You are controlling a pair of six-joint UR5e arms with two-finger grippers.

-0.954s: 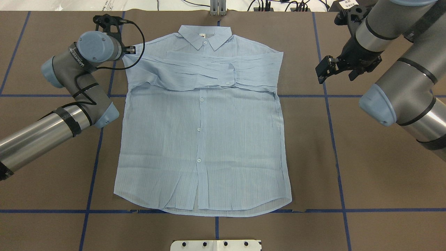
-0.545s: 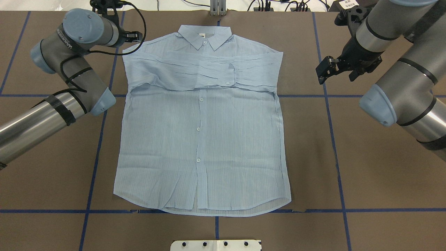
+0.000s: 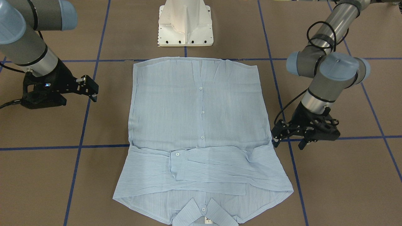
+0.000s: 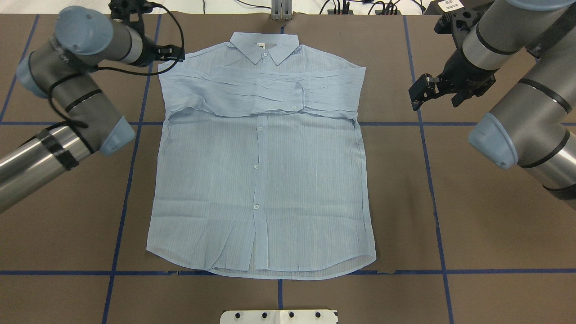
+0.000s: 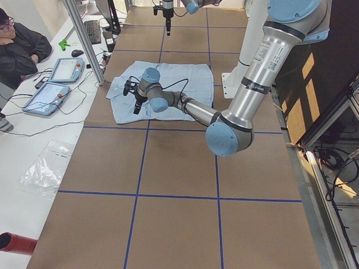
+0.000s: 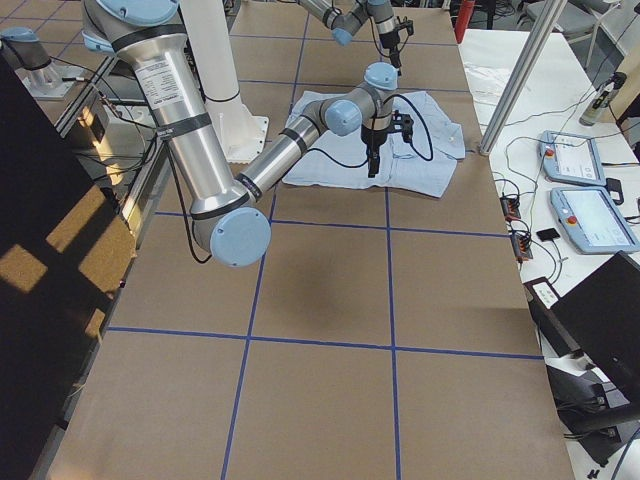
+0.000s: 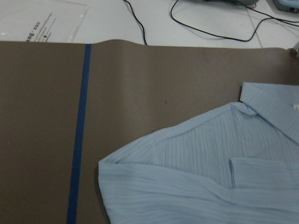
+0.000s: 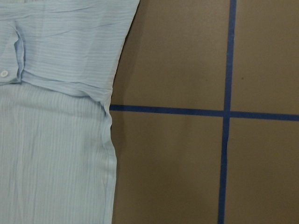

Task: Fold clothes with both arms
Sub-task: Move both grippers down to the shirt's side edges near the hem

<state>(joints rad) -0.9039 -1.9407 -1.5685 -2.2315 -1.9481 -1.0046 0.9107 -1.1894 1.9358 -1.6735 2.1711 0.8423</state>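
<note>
Beside the shirt (image 4: 261, 180), flat buttons-up on the table (image 4: 450, 225) with sleeves folded across its chest, I log the left gripper (image 3: 288, 145) spread near one shoulder, and the right gripper (image 4: 434, 104) spread and empty off the opposite shoulder.

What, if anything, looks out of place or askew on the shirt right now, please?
Nothing serious: the shirt lies flat, front up. The folded sleeves cross its chest slightly slanted and rumpled, and the hem is creased beside the placket.
</note>
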